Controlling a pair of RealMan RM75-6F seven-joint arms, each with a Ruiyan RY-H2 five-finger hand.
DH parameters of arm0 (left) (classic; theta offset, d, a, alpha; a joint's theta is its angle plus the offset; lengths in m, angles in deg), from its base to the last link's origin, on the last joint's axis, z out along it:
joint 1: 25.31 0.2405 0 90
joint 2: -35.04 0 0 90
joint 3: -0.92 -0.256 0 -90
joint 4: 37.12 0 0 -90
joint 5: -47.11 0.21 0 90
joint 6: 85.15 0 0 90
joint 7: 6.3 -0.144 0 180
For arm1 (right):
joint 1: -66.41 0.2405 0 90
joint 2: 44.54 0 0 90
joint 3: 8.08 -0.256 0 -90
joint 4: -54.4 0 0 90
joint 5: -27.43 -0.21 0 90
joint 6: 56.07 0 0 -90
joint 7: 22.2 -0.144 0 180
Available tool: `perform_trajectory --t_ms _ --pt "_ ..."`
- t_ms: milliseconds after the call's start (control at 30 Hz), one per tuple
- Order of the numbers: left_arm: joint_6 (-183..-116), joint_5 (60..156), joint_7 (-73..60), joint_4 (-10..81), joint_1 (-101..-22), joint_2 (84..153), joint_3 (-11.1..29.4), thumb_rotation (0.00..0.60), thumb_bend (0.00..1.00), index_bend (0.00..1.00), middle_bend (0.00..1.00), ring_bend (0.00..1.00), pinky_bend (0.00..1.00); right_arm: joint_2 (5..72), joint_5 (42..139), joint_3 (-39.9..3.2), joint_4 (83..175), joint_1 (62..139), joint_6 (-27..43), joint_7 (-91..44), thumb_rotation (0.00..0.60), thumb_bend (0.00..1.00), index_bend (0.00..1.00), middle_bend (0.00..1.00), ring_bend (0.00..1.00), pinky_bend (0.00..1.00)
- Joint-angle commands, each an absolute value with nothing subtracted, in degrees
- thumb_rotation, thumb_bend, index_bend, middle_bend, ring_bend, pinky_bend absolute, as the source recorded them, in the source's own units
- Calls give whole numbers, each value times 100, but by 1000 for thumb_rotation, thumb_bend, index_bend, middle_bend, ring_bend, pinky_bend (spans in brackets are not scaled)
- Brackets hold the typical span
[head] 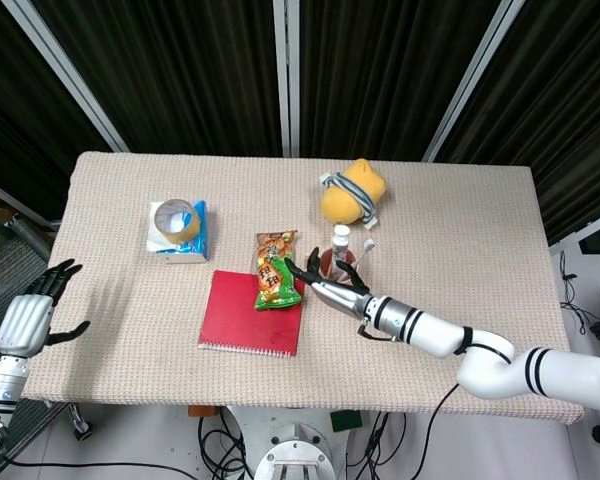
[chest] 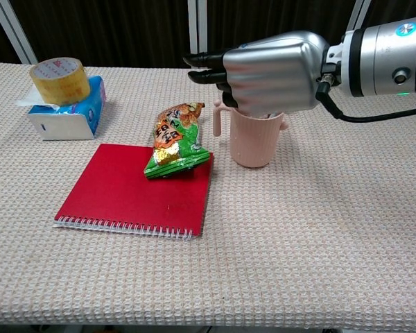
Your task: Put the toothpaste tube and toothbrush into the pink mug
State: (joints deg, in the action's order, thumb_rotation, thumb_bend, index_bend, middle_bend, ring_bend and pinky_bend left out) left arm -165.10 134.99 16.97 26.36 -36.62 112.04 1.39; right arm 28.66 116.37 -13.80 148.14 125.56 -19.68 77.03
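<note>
Right hand (chest: 270,73) hovers over pink mug (chest: 253,139), hiding its opening; grasp unclear. Left hand (head: 30,318) spread, empty, at table (head: 460,200) edge.

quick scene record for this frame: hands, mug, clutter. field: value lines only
right robot hand: over the pink mug, fingers extended; any contents hidden
left robot hand: at the table's left edge, fingers spread, holding nothing
pink mug: upright, right of the snack packet
toothpaste cap: shows above the mug in head view
snack packet: green, lying partly on the red notebook
tape roll: on the tissue box, far left
yellow plush toy: behind the mug
</note>
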Motion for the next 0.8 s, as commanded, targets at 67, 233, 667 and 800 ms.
perform_trajectory --t_ms 67,233,667,800 --pt "-16501 13499 1682 2645 -3666 11199 138 600 159 114 51 90 218 2767 11709 -1411 14984 12530 -1755 7588 600 517 281 294 0 0" --pt "-16491 13478 1662 2666 -3666 11175 152 600 159 114 51 90 218 2446 11885 -1621 15491 12307 -991 7183 600 515 244 282 0 0" --pt "-16578 13532 1364 2978 -3682 11043 179 600 159 111 51 90 219 1609 10825 -1770 16680 9639 2713 2977 600 477 127 165 0 0" --pt "-16658 13540 1110 3251 -3672 10919 209 600 159 110 51 90 218 1420 10418 -1388 16313 8674 3050 533 600 394 3 20 0 0"
